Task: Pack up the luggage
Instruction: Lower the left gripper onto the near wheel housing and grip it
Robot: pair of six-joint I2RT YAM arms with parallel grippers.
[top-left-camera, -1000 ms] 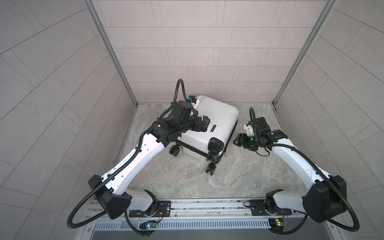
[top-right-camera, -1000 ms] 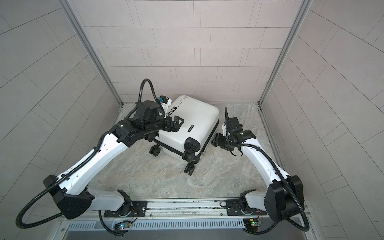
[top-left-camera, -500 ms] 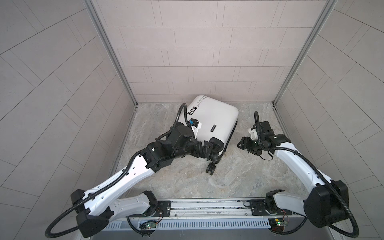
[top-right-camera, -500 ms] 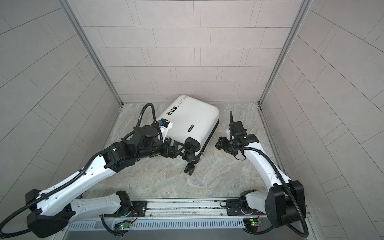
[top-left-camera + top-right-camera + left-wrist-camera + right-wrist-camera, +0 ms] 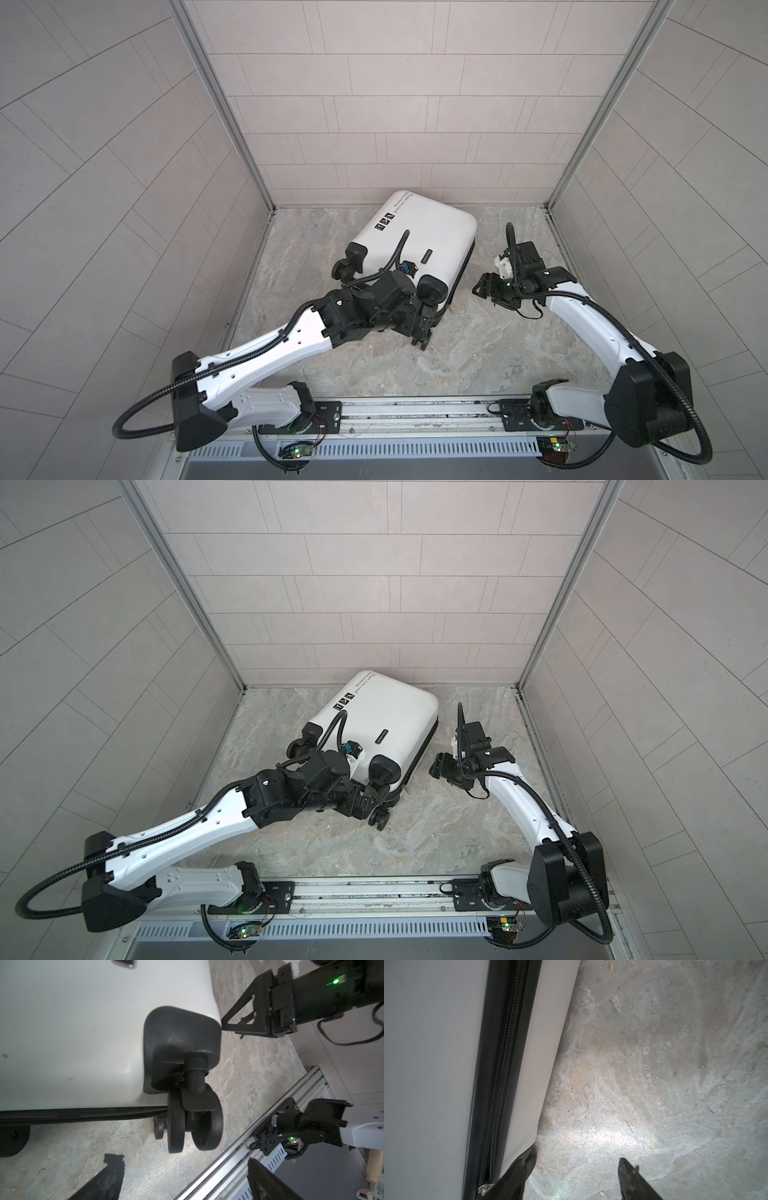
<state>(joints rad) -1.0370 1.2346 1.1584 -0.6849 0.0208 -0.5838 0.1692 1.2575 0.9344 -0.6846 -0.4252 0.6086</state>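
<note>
- Two claws, both released and empty: left claw (image 5: 182, 1167) hangs by the near corner wheel (image 5: 193, 1122), and right claw (image 5: 485, 286) sits just beside the zipper (image 5: 500, 1064) side.
- Our luggage (image 5: 419, 232) lies flat on the desk (image 5: 498, 345), shut, printed face up, toward the back.
- We see nothing loose lying around, so we reckon the filling part is done.
- Zipper looks closed along the stretch we can see, with the pull (image 5: 484, 1188) right at the right claw. We can't tell whether it's zipped all round.
- Left, we guess: finish the zip if needed, maybe stand it up.
</note>
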